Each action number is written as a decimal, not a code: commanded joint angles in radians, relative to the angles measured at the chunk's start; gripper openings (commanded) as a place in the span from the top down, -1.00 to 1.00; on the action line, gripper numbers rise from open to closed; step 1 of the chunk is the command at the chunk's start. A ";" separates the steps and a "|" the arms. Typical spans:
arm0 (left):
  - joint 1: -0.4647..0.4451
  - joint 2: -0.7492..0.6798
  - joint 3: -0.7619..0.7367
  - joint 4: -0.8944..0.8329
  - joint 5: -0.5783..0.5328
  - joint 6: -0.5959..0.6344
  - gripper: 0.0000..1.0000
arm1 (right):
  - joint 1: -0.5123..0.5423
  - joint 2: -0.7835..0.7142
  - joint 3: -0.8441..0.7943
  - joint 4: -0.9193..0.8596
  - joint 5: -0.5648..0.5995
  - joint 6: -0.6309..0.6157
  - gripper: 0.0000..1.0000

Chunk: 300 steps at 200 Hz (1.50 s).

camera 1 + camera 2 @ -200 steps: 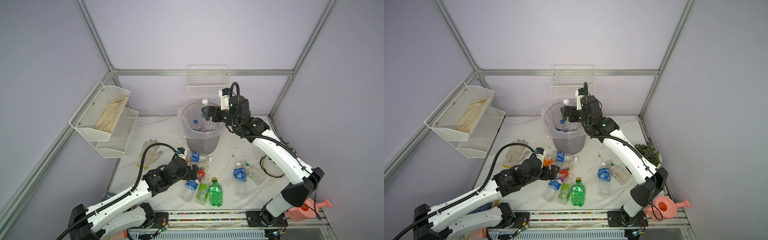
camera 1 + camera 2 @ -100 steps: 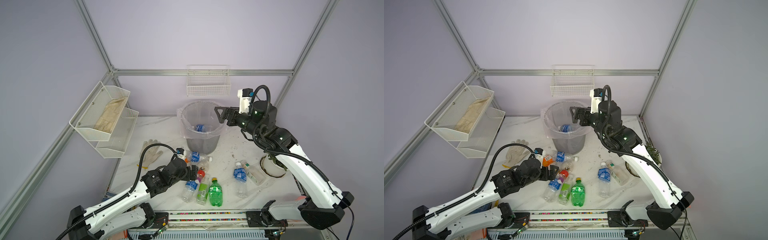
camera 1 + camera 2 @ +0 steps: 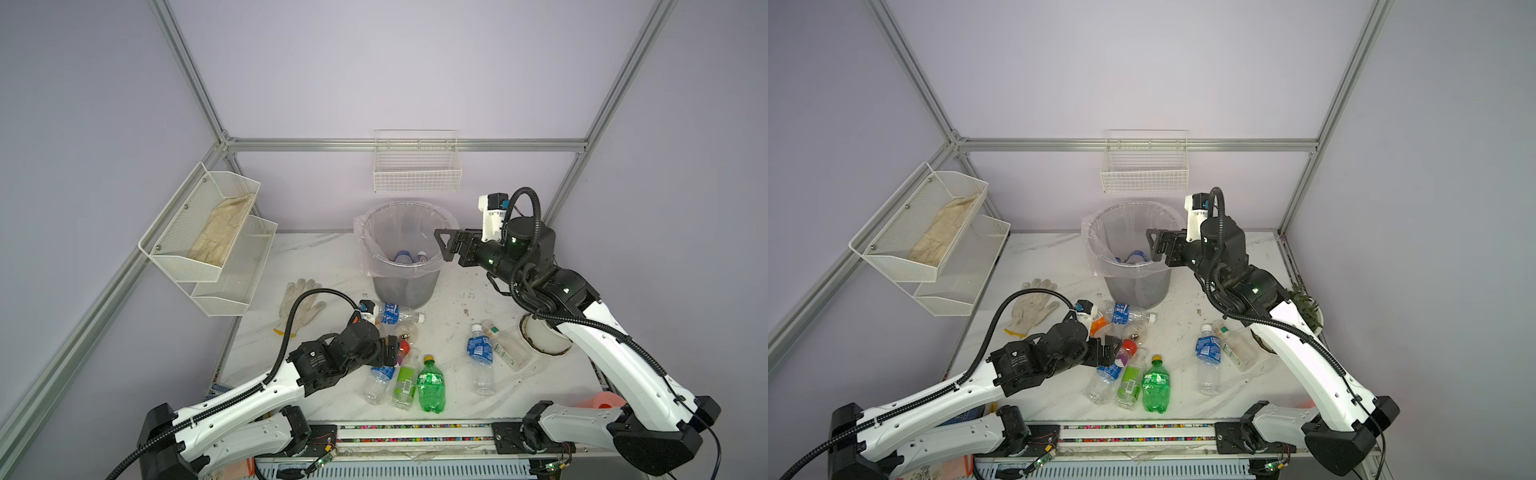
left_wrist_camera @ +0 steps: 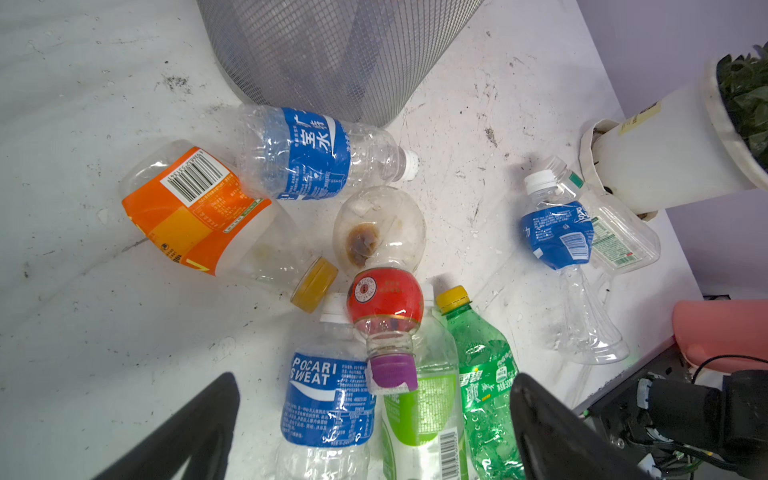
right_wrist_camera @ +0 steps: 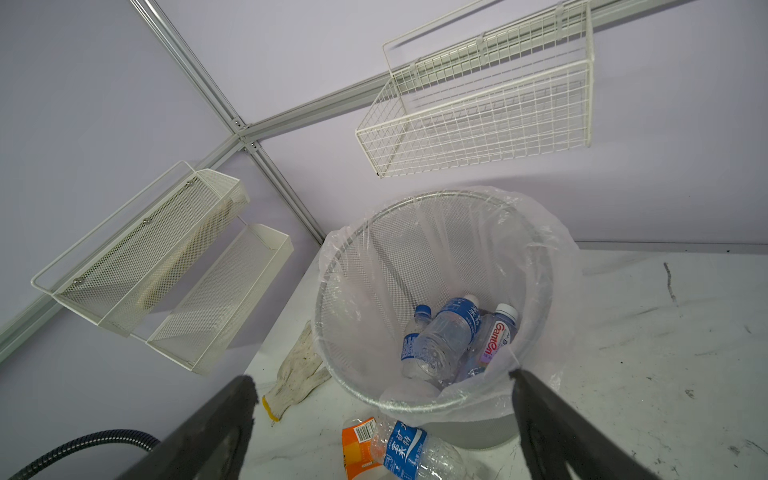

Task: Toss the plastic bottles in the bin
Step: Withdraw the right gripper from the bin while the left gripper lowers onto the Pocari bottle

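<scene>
Strewn flat on the white marble tabletop under the left gripper, spread wide and empty: clear plastic bottle labelled "POCARI SWEAT" in blue, green yellow-capped bottle, orange-labelled barcoded bottle. Farther back, inside the grey mesh bag-lined bin, several clear bottles. Right gripper just right of its rim, wide, empty.

Near the back edge of the bench, the bin is open on top, with free air below the wire basket. Clustered bottles crowd the front middle. A bare lane separates them from two bottles beside the plant pot at the right edge.
</scene>
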State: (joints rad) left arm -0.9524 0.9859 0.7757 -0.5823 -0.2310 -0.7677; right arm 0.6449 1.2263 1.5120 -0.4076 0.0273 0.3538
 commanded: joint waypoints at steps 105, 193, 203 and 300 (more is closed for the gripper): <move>-0.082 0.032 -0.100 -0.035 0.019 -0.112 -0.98 | -0.004 -0.085 -0.134 0.016 0.025 0.007 -0.95; -0.121 0.091 -0.122 -0.034 0.012 -0.149 -0.94 | -0.003 -0.113 -0.179 0.026 0.029 0.016 -0.95; -0.122 0.093 -0.125 -0.034 0.013 -0.150 -0.93 | -0.004 -0.117 -0.184 0.029 0.031 0.016 -0.95; -0.121 0.155 -0.150 -0.033 0.014 -0.157 -0.81 | -0.004 -0.139 -0.219 0.040 0.036 0.026 -0.95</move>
State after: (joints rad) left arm -1.0695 1.1263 0.6716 -0.6220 -0.2123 -0.9066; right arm 0.6449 1.1088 1.3022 -0.3908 0.0479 0.3695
